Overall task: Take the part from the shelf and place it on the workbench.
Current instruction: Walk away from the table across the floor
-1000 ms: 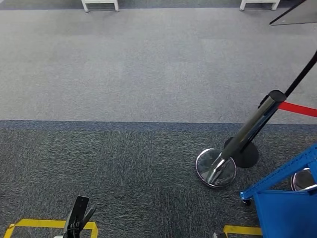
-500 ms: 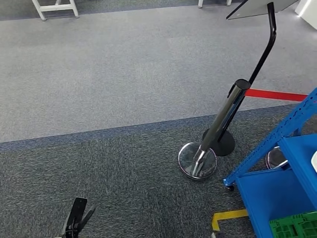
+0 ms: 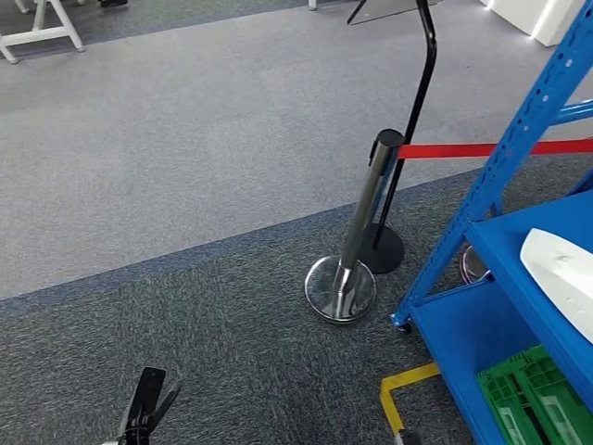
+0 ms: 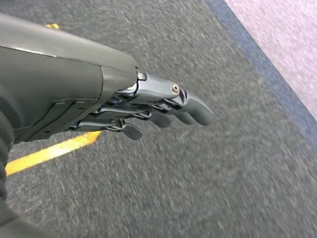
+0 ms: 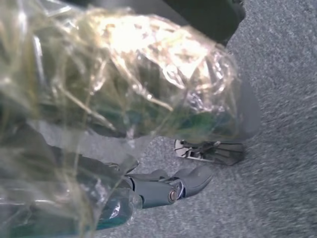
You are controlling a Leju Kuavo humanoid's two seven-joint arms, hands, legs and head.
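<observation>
Grey carpet lies under one left hand, its fingers straight, apart and empty, and one right hand, half hidden by clear wrap, its grip impossible to tell. One white part rests on one blue shelf, beside one chrome barrier post holding one red belt.
</observation>
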